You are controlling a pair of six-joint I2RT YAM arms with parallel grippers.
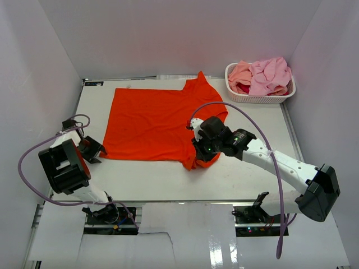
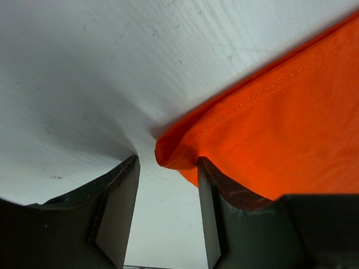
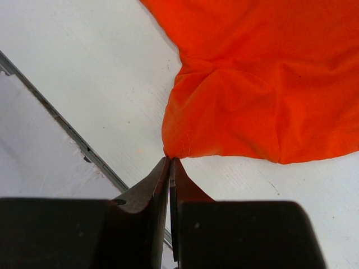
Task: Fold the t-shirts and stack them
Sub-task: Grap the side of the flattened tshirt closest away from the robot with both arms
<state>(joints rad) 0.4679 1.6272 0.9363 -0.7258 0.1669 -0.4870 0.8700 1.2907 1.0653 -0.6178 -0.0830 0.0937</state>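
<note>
My left claw (image 2: 167,168) is hanging open at the near left corner of the orange-red t-shirt (image 1: 151,120), hem tip between its fingers. I am reckoning it should close deep on that hem and lift level with my right claw (image 3: 169,162), which is pinching the near right corner. The shirt is lying spread on the table (image 1: 168,179). Past its far right corner, pink t-shirts (image 1: 266,75) are filling a white basket (image 1: 259,100). I am seeing no writing.

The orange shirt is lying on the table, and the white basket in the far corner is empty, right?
Not quite. The orange shirt does lie on the table, and the white basket is in the far corner, but it isn't empty: pink and peach clothes are heaped in it. The top external view shows this.
</note>
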